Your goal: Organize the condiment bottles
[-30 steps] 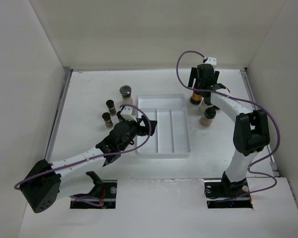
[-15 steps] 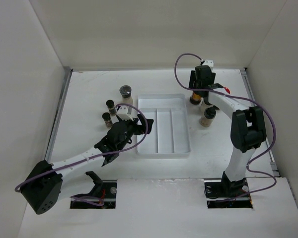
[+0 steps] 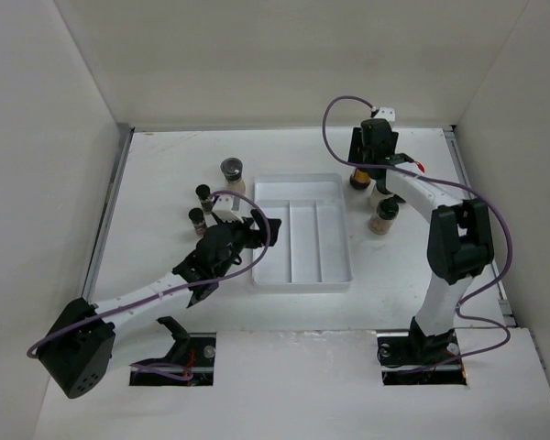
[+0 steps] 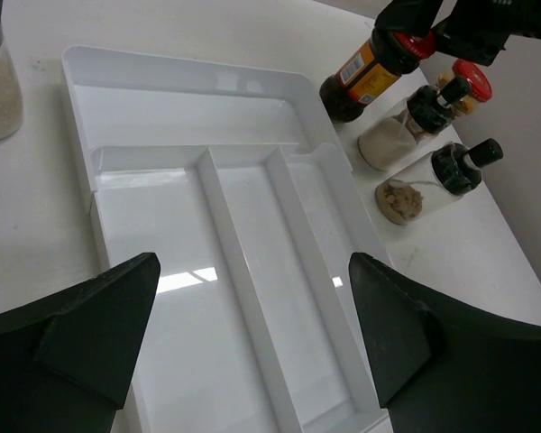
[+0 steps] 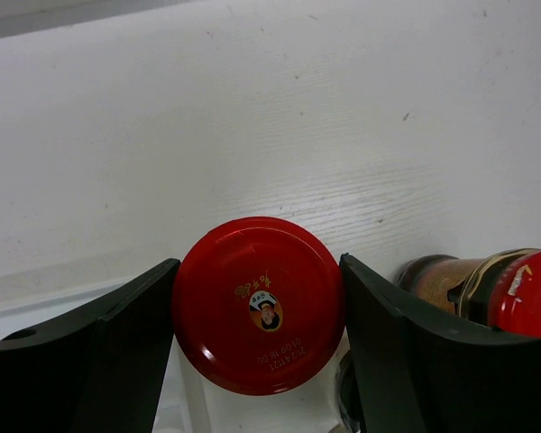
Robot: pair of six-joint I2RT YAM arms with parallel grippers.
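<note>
right gripper (image 5: 255, 280) pinching the red-lidded amber bottle (image 4: 365, 77) just off the white plastic tray (image 4: 176, 68)'s far right corner; glossy round lid, tiny portrait logo, print unreadable; left gripper (image 4: 252, 262) spread wide over the tray, holding nothing

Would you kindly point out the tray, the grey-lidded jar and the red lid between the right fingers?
tray (image 3: 302, 238): top view, bare floor.
grey-lidded jar (image 3: 232, 168): top view, lid.
red lid (image 5: 259, 305): right wrist view, lid centre.

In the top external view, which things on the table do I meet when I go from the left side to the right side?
First the near black-capped jar → grey-lidded jar → white divided tray → red-lidded amber bottle → beige-filled jar. The second black-capped jar overlaps the first, so it is omitted.
</note>
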